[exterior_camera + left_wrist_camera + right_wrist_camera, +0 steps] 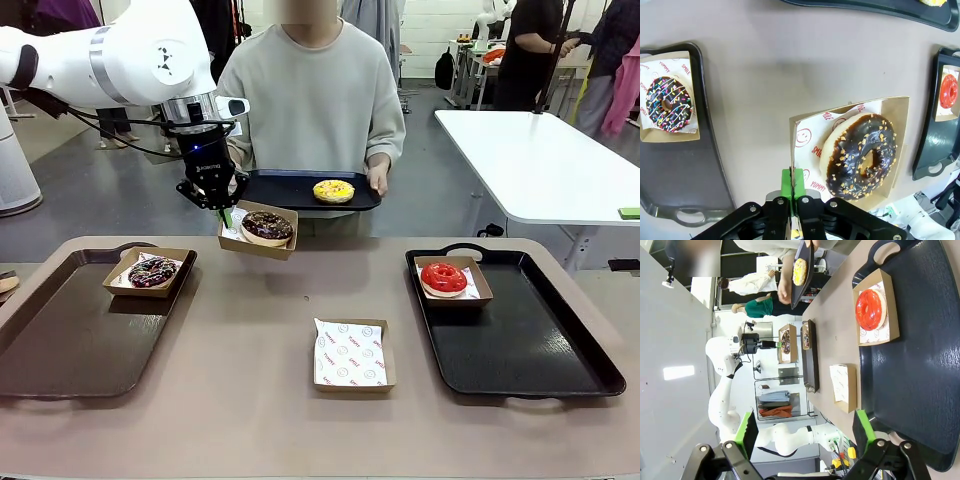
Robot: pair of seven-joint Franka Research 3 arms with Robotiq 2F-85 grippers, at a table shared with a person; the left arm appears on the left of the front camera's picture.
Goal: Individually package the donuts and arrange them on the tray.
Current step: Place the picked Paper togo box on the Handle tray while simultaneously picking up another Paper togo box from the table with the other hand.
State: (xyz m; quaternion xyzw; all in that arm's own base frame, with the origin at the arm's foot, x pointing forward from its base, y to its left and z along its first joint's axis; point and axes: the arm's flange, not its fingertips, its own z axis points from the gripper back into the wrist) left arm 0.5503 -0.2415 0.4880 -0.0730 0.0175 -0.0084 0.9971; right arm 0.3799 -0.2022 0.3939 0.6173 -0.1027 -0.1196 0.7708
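Note:
My left gripper (226, 212) is shut on the left edge of a paper-lined cardboard box (257, 243), holding it in the air above the table's far side. In that box lies the chocolate-brown donut (267, 227) with nut sprinkles. The left wrist view has the green pads (792, 181) pinching the box rim beside the same donut (860, 156). A dark donut with coloured sprinkles (152, 271) sits boxed on the brown left tray (60, 340). The red donut (443, 277) sits boxed on the black right tray (540, 340). My right gripper (805, 432) is open off to the right of that tray, away from the red donut (871, 309).
A person across the table holds a black tray (290, 190) carrying the bare yellow donut (333, 190). An empty paper-lined box (350, 353) lies on the table's middle near the front. A white table (540, 160) stands at the back right.

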